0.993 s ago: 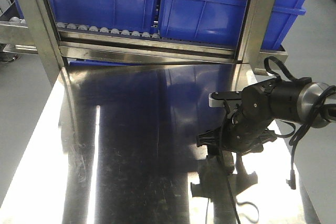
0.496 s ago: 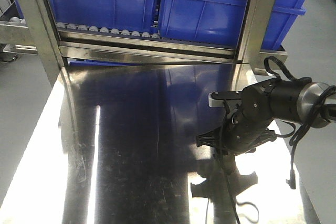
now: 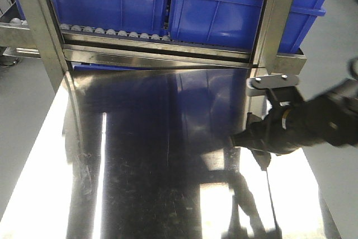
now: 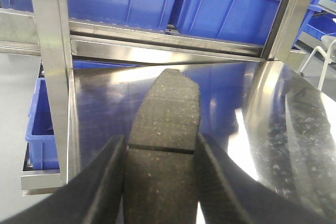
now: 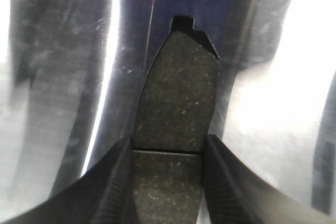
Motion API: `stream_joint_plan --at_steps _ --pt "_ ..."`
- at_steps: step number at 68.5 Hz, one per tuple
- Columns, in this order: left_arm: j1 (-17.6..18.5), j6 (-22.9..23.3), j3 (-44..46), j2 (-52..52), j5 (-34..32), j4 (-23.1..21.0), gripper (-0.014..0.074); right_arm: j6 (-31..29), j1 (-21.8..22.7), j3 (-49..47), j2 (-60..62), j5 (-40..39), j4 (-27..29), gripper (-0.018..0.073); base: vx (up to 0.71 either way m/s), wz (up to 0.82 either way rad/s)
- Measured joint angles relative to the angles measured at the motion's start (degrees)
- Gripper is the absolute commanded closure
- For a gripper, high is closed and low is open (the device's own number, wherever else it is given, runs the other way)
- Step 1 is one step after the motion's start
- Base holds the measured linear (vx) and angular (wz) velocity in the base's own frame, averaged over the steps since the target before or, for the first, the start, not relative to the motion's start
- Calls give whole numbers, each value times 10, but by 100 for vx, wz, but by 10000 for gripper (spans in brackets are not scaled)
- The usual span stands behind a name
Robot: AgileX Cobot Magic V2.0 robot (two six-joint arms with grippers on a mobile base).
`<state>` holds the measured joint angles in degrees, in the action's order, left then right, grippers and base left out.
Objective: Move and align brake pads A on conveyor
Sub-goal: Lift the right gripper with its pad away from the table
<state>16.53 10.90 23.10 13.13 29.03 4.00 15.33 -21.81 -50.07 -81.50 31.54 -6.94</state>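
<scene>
The left gripper is clenched on a brake pad. Its two fingers press the pad's long edges just near of the centre groove, and the far half sticks out toward the blue bins on the rack behind the steel table. The right gripper grasps a second brake pad in the same way, by its sides at the groove, with the friction face up toward the camera and the notched end of the backing plate pointing away. That pad hangs over the shiny table top; it does not touch the steel.

Holding each pad across its narrow waist probably keeps it balanced and its long axis in line with the fingers, which should make squaring it up easier when it is set down. In the front view the right arm is a blur at the table's right side, and the left arm is out of frame. No belt shows in any view, so both pads are likely in transit and not yet placed.
</scene>
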Motion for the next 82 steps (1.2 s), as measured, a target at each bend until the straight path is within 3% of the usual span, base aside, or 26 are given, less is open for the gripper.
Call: stream_joint_plan --at_steps 17,52,65,82 --pt "0 0 0 0 0 0 496 0 0 111 197 -28 -49 517 0 0" --pt "0 0 0 0 0 0 496 -1 0 279 563 -61 -68 517 0 0" --pt "0 0 0 0 0 0 496 -1 0 307 638 -68 -69 517 0 0" --pt "0 0 0 0 0 0 496 -1 0 309 652 -72 -70 517 0 0"
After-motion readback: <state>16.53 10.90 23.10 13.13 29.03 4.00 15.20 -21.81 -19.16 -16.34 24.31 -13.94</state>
